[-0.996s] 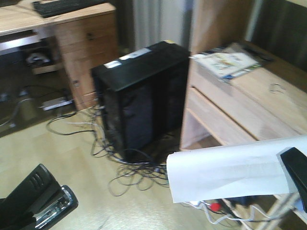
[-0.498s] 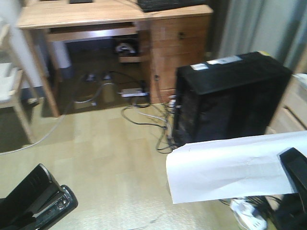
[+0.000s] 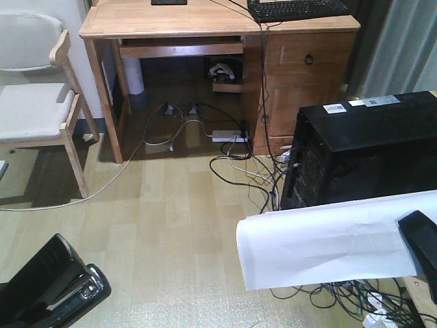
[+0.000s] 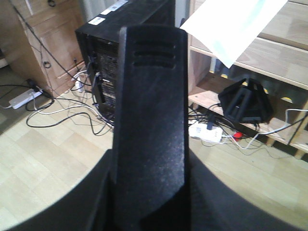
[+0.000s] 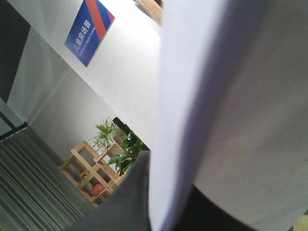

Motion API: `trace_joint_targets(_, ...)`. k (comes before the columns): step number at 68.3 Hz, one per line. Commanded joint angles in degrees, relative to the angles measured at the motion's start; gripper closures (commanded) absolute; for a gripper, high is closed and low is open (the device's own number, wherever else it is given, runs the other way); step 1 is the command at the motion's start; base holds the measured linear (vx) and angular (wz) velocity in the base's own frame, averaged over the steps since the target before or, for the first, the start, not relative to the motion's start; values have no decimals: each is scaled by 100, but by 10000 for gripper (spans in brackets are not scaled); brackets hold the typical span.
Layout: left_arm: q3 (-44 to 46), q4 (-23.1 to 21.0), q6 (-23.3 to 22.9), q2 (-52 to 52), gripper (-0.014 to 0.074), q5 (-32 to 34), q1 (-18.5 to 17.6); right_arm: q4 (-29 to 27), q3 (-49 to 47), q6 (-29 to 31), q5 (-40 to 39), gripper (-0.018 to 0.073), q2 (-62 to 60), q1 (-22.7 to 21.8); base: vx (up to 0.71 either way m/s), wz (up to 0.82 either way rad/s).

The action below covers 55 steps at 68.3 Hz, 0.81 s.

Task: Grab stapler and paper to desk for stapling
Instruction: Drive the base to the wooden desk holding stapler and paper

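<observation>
The small black stapler (image 3: 58,283) with a silver metal channel hangs above the pale wooden floor (image 3: 171,225), low on the left. The left gripper (image 4: 149,202) is clamped on its rear. The right gripper (image 3: 413,236) pinches the white paper sheet (image 3: 321,242) near a black computer case (image 3: 369,150). The light-wood desk (image 3: 171,24) stands well apart.

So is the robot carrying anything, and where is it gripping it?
Yes, two things. The left hand holds the stapler by its near end, the exact grip out of view; the right hand pinches the paper at its right edge.
</observation>
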<state>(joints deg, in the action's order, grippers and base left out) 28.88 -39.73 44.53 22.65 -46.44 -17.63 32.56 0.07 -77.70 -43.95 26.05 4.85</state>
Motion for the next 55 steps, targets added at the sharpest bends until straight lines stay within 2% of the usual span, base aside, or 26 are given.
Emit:
trace_joint_targets(1, 191, -362, 5, 31, 603, 524, -11, -110, -156, 58, -345, 564, 22, -6, 13, 10)
trace_joint_targets(55, 191, -362, 5, 31, 603, 524, -11, -110, -156, 58, -345, 564, 22, -6, 20, 4)
